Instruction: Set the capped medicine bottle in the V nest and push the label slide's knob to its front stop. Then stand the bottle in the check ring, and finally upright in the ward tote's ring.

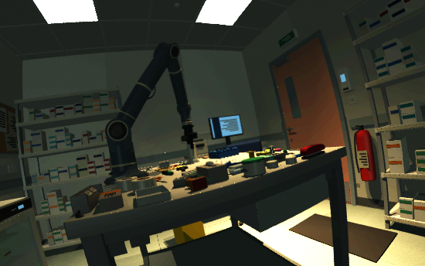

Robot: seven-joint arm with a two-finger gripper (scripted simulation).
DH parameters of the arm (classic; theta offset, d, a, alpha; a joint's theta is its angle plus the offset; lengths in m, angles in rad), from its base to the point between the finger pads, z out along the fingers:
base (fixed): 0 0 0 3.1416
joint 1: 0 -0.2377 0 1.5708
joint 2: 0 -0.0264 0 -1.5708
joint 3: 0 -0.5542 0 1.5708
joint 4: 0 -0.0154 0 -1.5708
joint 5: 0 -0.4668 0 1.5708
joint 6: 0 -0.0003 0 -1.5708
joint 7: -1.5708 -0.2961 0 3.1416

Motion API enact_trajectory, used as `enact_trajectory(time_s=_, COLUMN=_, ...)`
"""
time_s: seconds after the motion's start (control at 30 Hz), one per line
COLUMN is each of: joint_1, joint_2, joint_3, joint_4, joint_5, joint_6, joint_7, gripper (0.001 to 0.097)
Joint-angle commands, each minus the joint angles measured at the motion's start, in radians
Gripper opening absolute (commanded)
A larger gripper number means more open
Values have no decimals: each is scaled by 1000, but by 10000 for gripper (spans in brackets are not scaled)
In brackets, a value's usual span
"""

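My gripper [191, 146] hangs above the far side of the table, just left of a white-labelled box [200, 147] and well behind the grey block [212, 173] at mid-table. I hold the capped medicine bottle in my closed fingers, though it is too small and dark to make out against them. The round grey ring with a green top [254, 165] stands to the right of the block. The blue tote [234, 148] sits at the back of the table, below the monitor.
A grey tray [152, 195] and small boxes [96, 198] crowd the near left of the table, and a red object [311, 149] lies at the far right corner. A monitor [225, 127] stands behind the table. Shelving lines the left and right walls.
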Motion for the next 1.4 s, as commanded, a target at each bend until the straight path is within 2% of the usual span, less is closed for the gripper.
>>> enact_trajectory(time_s=0.0, joint_1=0, joint_2=-2, joint_3=-1, joint_4=-2, joint_5=0, joint_6=0, joint_7=0, gripper=48)
enact_trajectory(time_s=1.37, joint_1=-16, joint_2=21, joint_3=21, joint_4=11, joint_5=27, joint_6=-30, joint_7=-21, gripper=58)
